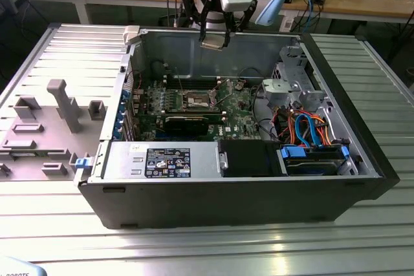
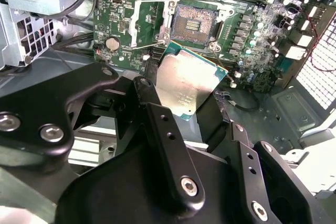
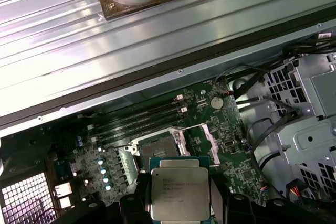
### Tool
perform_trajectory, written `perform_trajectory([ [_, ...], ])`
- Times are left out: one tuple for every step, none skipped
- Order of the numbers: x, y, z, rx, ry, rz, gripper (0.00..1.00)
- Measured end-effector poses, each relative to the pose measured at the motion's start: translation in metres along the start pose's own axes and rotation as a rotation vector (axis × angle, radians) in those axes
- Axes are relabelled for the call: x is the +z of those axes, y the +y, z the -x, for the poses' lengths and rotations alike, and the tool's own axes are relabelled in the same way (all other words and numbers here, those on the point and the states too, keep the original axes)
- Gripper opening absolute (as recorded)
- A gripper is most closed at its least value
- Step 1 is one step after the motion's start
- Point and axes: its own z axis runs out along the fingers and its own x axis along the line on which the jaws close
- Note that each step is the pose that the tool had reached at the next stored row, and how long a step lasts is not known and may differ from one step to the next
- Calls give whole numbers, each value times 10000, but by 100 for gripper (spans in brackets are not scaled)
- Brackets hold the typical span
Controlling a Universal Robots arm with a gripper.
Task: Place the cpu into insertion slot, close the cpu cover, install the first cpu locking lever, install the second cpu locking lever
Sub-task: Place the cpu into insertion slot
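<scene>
Ribbed metal surface (image 1: 194,250) holds an open computer case (image 1: 233,205). My pincer (image 1: 214,39) grips the cpu (image 2: 184,85) by two edges; the slot (image 2: 191,23) sits well below it, uncovered. I judge level carriage and matched corners matter most.

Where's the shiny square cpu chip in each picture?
Exterior view: the cpu hangs in the claw, over the open case.
Second wrist view: the cpu, tilted, beside the insertion slot.
First wrist view: the cpu, held flat, near the insertion slot.
Shared landmark: the insertion slot.
</scene>
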Motion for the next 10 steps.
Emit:
perform_trajectory([
  [0, 0, 0, 27, -3, 1, 54],
  [0, 0, 0, 49, -4, 1, 54],
  [0, 0, 0, 63, -6, 2, 54],
  [0, 0, 0, 82, -7, 2, 54],
  [0, 0, 0, 95, -9, 2, 54],
  [0, 0, 0, 105, -9, 2, 54],
  [0, 0, -1, 124, -11, 3, 54],
  [1, 0, -1, 150, -13, 3, 54],
  [0, 0, -1, 161, -14, 3, 54],
  [0, 0, -1, 171, -15, 3, 54],
])
